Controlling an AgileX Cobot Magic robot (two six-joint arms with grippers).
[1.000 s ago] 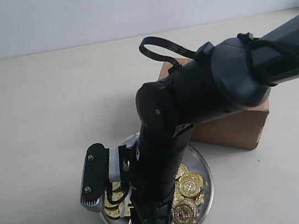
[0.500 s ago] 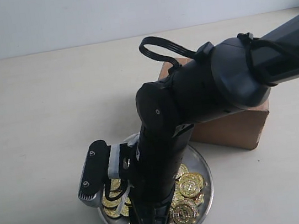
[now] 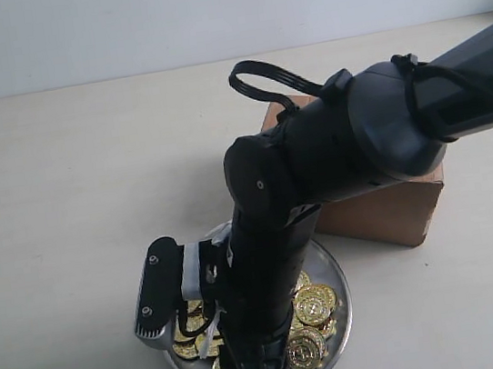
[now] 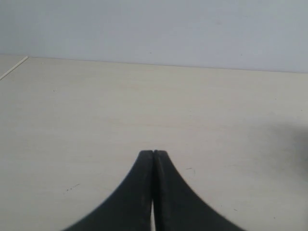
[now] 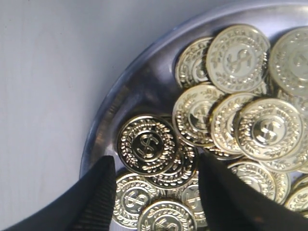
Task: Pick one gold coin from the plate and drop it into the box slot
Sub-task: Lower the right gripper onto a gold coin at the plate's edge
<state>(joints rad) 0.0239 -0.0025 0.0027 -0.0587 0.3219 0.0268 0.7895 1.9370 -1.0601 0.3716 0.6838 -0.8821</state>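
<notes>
The gold coins (image 5: 147, 144) on the plate (image 5: 120, 96) each bear a $ sign within a wreath.

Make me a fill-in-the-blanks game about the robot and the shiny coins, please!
The coins in the plate are the colour ____.
The right gripper hangs over them with its jaws ____.
The left gripper has its jaws ____.
The cardboard box is coloured ____.
Missing words: gold, open, shut, brown.
</notes>
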